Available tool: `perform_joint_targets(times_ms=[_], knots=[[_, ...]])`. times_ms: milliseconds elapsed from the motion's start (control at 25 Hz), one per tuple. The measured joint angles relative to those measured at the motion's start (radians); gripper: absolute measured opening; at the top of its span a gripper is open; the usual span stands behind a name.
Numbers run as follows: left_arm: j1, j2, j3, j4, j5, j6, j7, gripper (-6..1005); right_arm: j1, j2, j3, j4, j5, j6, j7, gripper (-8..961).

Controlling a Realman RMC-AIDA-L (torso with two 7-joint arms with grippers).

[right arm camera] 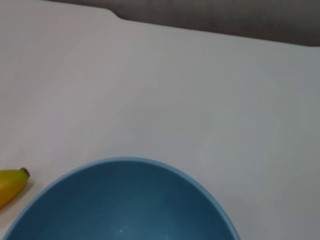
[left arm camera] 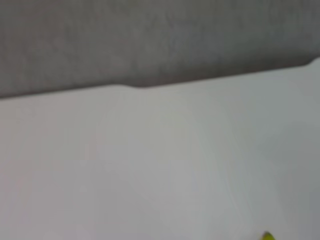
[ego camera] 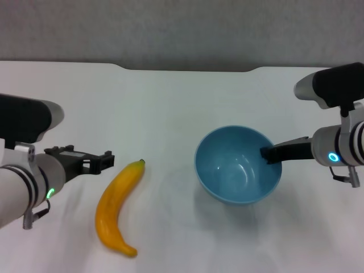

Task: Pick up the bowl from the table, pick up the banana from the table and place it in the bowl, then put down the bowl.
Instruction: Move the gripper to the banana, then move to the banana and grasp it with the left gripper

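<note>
The light-blue bowl [ego camera: 238, 165] is right of centre on the white table [ego camera: 170, 96], empty inside. My right gripper [ego camera: 268, 154] comes in from the right and is shut on the bowl's right rim, one dark finger over the edge. The bowl fills the bottom of the right wrist view [right arm camera: 125, 200]. The yellow-orange banana [ego camera: 118, 208] lies on the table to the left of the bowl, its dark stem tip pointing away from me. My left gripper [ego camera: 106, 161] is open and empty, just left of the banana's stem end. The banana's tip shows in the left wrist view [left arm camera: 267, 236] and the right wrist view [right arm camera: 11, 185].
The table's far edge has a shallow notch [ego camera: 187, 69], with a grey wall [ego camera: 182, 28] behind it. White tabletop lies between the banana and the bowl.
</note>
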Motion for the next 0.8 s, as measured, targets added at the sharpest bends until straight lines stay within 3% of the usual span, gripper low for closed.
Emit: perform_joint_targets(times_ms=[280, 800], knots=[[-0.04, 0.0, 0.002, 0.04, -0.051, 0.065, 0.007, 870, -0.018, 0.002, 0.011, 0.029, -0.018, 0.001, 0.0, 35], [-0.064, -0.003, 0.019, 0.133, -0.104, 0.065, -0.002, 880, -0.057, -0.001, 0.022, 0.064, -0.018, 0.0, -0.005, 35]])
